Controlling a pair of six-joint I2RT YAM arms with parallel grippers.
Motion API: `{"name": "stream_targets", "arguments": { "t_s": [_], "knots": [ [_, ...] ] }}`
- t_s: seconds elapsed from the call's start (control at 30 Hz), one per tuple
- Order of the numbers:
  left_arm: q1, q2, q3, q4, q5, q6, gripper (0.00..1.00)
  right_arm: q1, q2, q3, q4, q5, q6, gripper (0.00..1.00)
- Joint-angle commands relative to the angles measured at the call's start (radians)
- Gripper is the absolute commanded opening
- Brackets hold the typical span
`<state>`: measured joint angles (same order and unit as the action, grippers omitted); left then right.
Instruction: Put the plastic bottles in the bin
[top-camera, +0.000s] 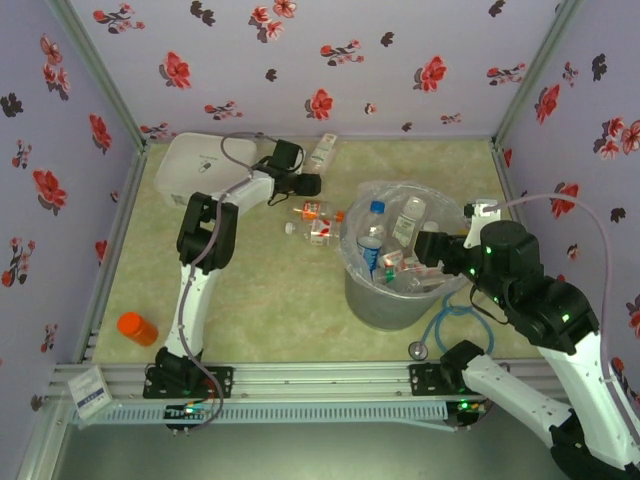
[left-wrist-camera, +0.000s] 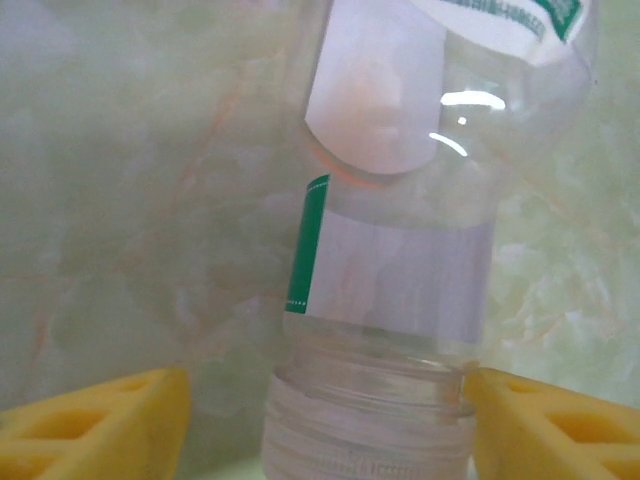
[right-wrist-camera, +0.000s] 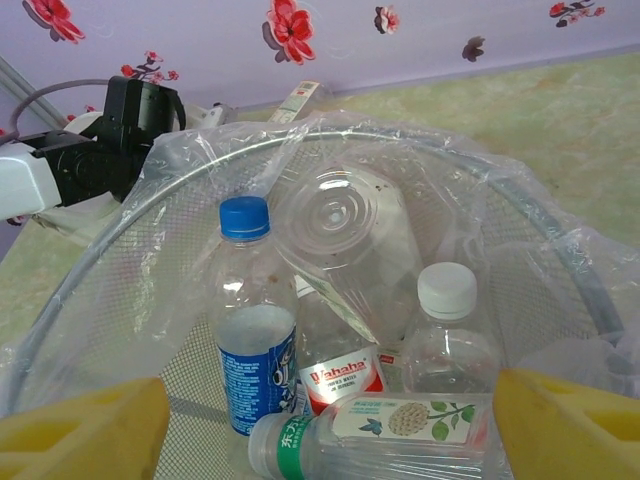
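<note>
A clear bottle (left-wrist-camera: 400, 250) with a green-edged white label and a white cap lies on the table by the back wall (top-camera: 322, 152). My left gripper (left-wrist-camera: 330, 425) is open around its cap end; the right finger sits at the neck and the left finger stands clear. In the top view this gripper (top-camera: 308, 184) is just in front of the bottle. The grey bin (top-camera: 385, 300), lined with a clear bag, holds several bottles: blue-capped (right-wrist-camera: 255, 330), white-capped (right-wrist-camera: 445, 330), red-labelled (right-wrist-camera: 340, 375) and green-labelled (right-wrist-camera: 380, 430). My right gripper (right-wrist-camera: 330, 425) hangs open over the bin (right-wrist-camera: 120, 290).
An orange-capped and a white-capped bottle lie on the table left of the bin. A flat white lidded container (top-camera: 195, 160) sits at the back left. An orange bottle (top-camera: 137, 328) lies near the front left. A blue cable (top-camera: 450, 325) curls in front of the bin.
</note>
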<state>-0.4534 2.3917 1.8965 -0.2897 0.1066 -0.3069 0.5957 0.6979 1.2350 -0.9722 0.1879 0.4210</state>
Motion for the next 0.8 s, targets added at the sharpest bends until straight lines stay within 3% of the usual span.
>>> {"name": "stream_targets", "arguments": {
  "t_s": [0.0, 0.17, 0.43, 0.63, 0.77],
  "knots": [
    [0.0, -0.011, 0.001, 0.014, 0.007, 0.018, 0.62, -0.005, -0.021, -0.009, -0.011, 0.032, 0.012, 0.85],
    [0.002, -0.101, -0.052, 0.056, 0.002, 0.036, 0.43, -0.004, -0.029, 0.0, -0.011, 0.038, 0.01, 0.84],
    [0.004, -0.375, -0.286, 0.182, -0.016, 0.061, 0.33, -0.004, -0.043, 0.008, 0.024, 0.039, 0.011, 0.82],
    [0.001, -0.692, -0.585, 0.287, -0.024, 0.049, 0.27, -0.004, 0.019, 0.045, 0.057, -0.006, -0.009, 0.81],
    [-0.024, -0.99, -0.868, 0.369, -0.021, 0.024, 0.24, -0.005, 0.097, 0.085, 0.127, -0.07, -0.032, 0.81]
  ]
}}
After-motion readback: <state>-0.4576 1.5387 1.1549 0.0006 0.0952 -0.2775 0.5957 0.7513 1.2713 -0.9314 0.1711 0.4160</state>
